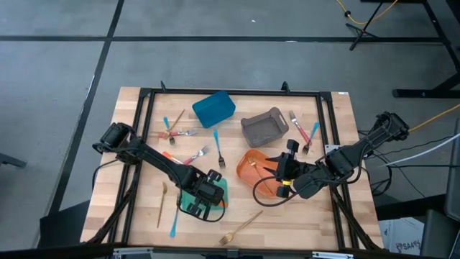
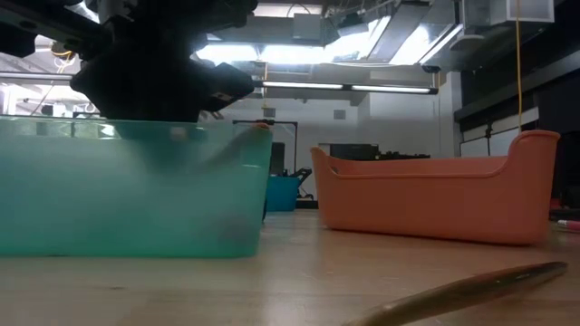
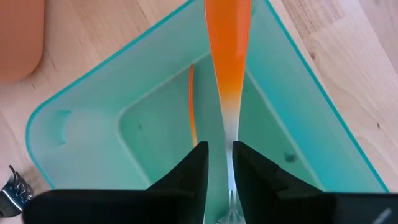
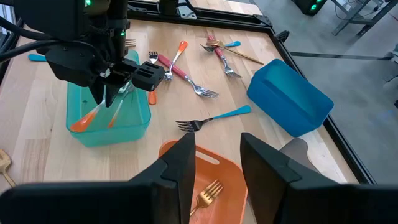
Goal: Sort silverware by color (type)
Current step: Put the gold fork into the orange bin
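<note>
My left gripper (image 1: 205,194) points down into the teal bin (image 3: 74,118). Its fingers are slightly apart around the silver neck of an orange-handled fork (image 3: 227,56). That fork slants, with its tines down in the bin. A second orange-handled piece (image 3: 191,99) lies on the bin's floor. My right gripper (image 4: 217,155) hangs open over the orange bin (image 1: 248,169), where a gold fork (image 4: 208,194) lies. More silverware is scattered over the table, including a blue-handled fork (image 1: 215,147) and a pink-handled one (image 1: 195,156). My left gripper has the orange-handled fork's silver neck (image 3: 229,134) between its parted fingers, which come from above. A gap shows on one side of the neck. I cannot tell whether the other finger (image 3: 249,168) touches it. The fork's tines are down in the teal bin.
A blue bin (image 1: 213,108) and a grey bin (image 1: 264,126) stand toward the far side. Forks lie at the far left (image 1: 176,131) and far right (image 1: 305,133). Gold pieces (image 1: 163,205) (image 1: 241,229) and a blue-handled one (image 1: 174,223) lie near the front edge.
</note>
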